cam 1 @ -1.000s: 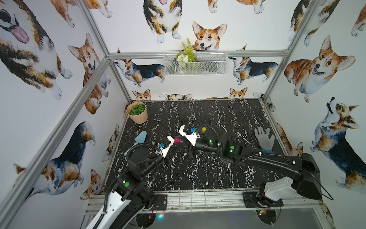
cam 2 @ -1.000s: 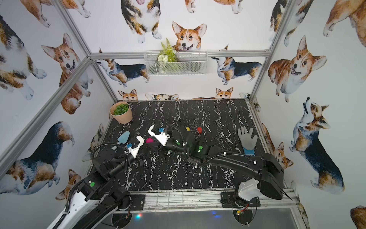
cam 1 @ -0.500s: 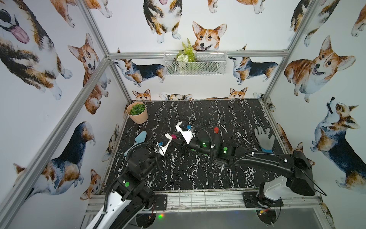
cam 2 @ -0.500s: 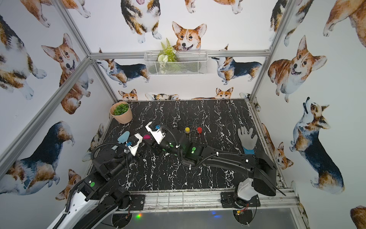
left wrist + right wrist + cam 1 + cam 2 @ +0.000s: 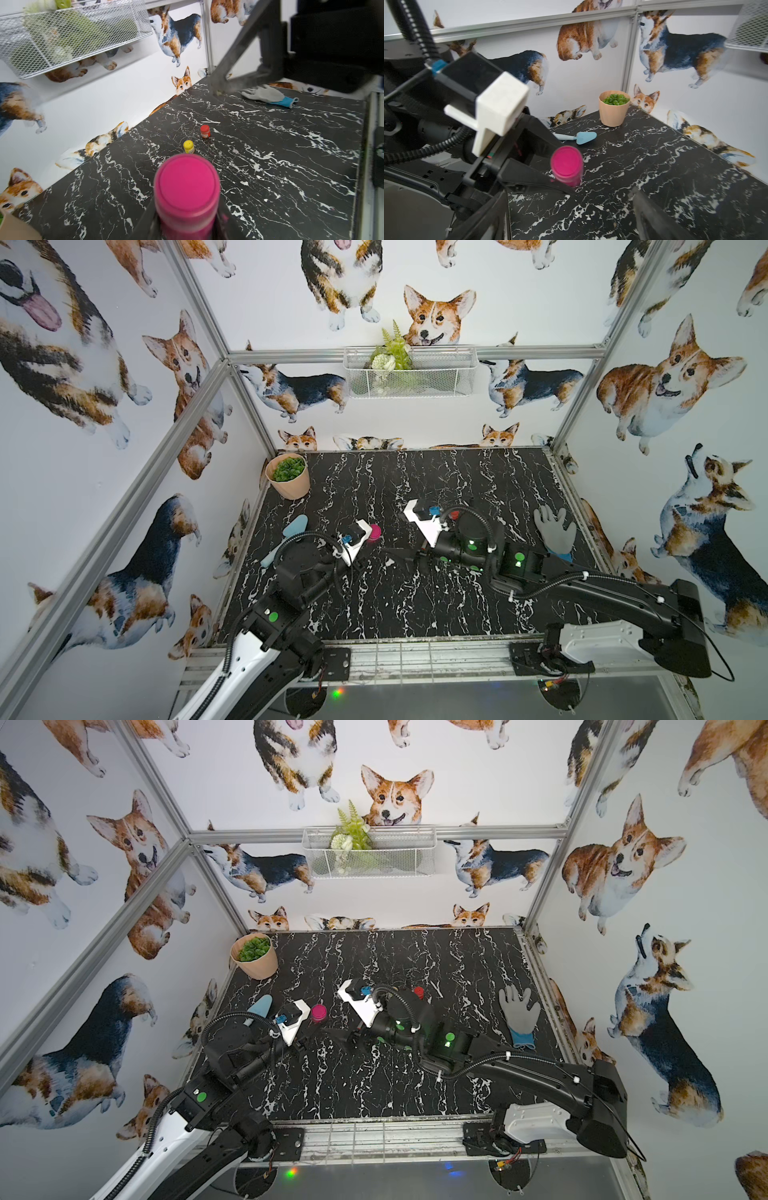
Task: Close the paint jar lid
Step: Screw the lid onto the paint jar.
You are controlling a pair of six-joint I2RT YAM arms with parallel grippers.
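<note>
The pink paint jar (image 5: pixel 187 187) is held upright above the black marble table (image 5: pixel 415 605) with its pink lid (image 5: pixel 566 163) sitting on top. My left gripper (image 5: pixel 187 226) is shut on the jar's body, a finger on each side. In both top views the jar (image 5: pixel 374 532) (image 5: pixel 318 1012) shows just past the left wrist camera. My right gripper (image 5: pixel 571 209) is open and holds nothing. It hangs a short way to the right of the jar (image 5: pixel 399 556), clear of it. Its dark fingers (image 5: pixel 239 62) cross the left wrist view.
A small yellow jar (image 5: pixel 188 146) and a red jar (image 5: pixel 205 131) stand capped further back. A grey glove (image 5: pixel 555 531) lies at the right edge. A blue trowel (image 5: pixel 291 531) and a potted plant (image 5: pixel 289 475) are at the left. A wire basket (image 5: pixel 409 371) hangs on the back wall.
My right gripper has opened, let go of the pink lid and drawn back to the right. The left gripper still holds the jar in the same place.
</note>
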